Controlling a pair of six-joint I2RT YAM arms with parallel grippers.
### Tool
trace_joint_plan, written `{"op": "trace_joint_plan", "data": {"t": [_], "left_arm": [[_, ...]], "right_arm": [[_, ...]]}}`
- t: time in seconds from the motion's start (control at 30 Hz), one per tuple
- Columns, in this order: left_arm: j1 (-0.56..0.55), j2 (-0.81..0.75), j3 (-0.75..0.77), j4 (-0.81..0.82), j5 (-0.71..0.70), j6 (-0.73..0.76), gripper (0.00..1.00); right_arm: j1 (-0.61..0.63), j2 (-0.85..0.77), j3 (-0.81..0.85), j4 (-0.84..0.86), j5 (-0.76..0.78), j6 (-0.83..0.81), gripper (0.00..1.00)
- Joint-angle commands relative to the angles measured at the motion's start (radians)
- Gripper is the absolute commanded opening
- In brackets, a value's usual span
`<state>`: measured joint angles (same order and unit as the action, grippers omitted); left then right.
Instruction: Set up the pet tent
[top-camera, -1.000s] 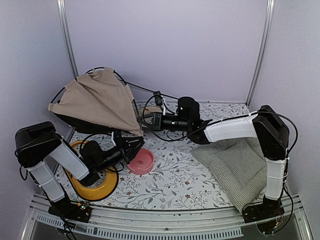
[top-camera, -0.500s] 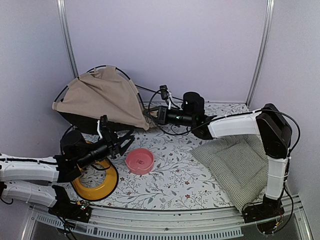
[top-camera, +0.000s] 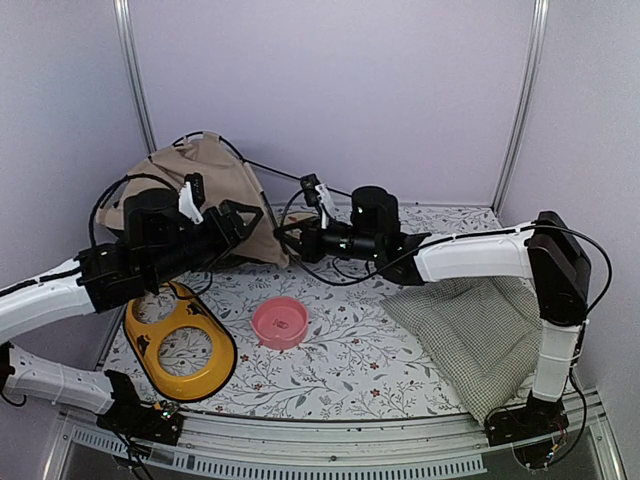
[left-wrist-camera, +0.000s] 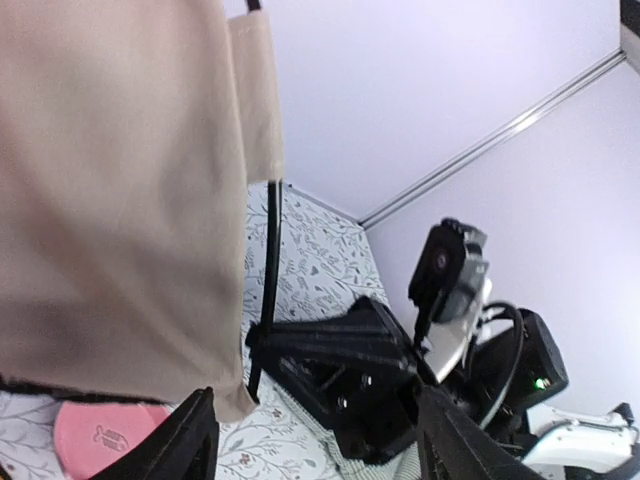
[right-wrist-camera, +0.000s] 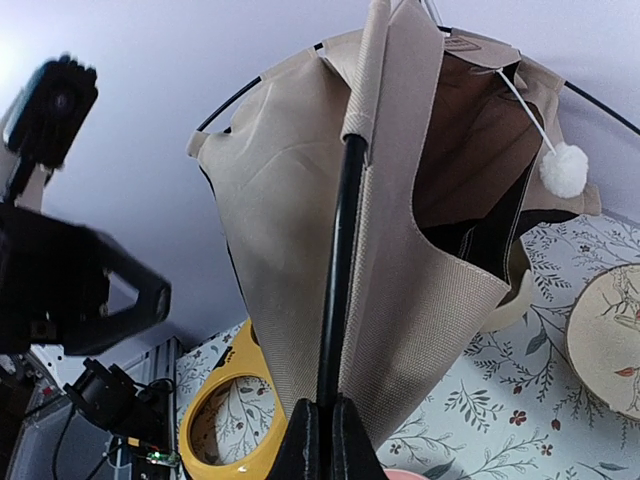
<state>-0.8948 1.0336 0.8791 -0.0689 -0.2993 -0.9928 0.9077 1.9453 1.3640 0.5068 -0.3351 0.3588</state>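
Observation:
The pet tent (top-camera: 205, 190) is beige fabric on thin black poles and stands at the back left. In the right wrist view the tent (right-wrist-camera: 290, 230) shows its dark inside, a white pompom (right-wrist-camera: 564, 168) and a small label (right-wrist-camera: 466, 43). My right gripper (top-camera: 288, 236) is shut on a black pole (right-wrist-camera: 340, 250) at the tent's lower front corner, with its fingers (right-wrist-camera: 305, 445) pinching the pole just above its end. My left gripper (top-camera: 250, 220) is open and empty, raised just in front of the tent fabric (left-wrist-camera: 110, 180). In the left wrist view it (left-wrist-camera: 315, 420) faces the right gripper and the pole (left-wrist-camera: 272, 250).
A pink bowl (top-camera: 280, 322) sits mid-table. A yellow ring-shaped stand (top-camera: 180, 345) lies at the front left. The green-checked cushion (top-camera: 480, 335) lies at the right. A round patterned disc (right-wrist-camera: 610, 330) lies to the right of the tent. Purple walls with metal posts (top-camera: 135, 70) close in the back.
My left arm has swung up from the table near the pink bowl to the tent's front. My right gripper, holding the pole, has barely moved. The tent has risen a little.

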Motion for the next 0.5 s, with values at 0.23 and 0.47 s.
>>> {"op": "trace_joint_plan", "data": {"t": [0.23,0.47], "left_arm": [[0.075,0.24,0.4,-0.388,-0.263,0.208,0.71],[0.076,0.279,0.42,-0.446,-0.368,0.221,0.71]], "right_arm": [[0.114,-0.092,0.039,-0.058,0.203,-0.286,0.0],[0.163,-0.116,0.034,-0.073,0.256,-0.37,0.0]]}}
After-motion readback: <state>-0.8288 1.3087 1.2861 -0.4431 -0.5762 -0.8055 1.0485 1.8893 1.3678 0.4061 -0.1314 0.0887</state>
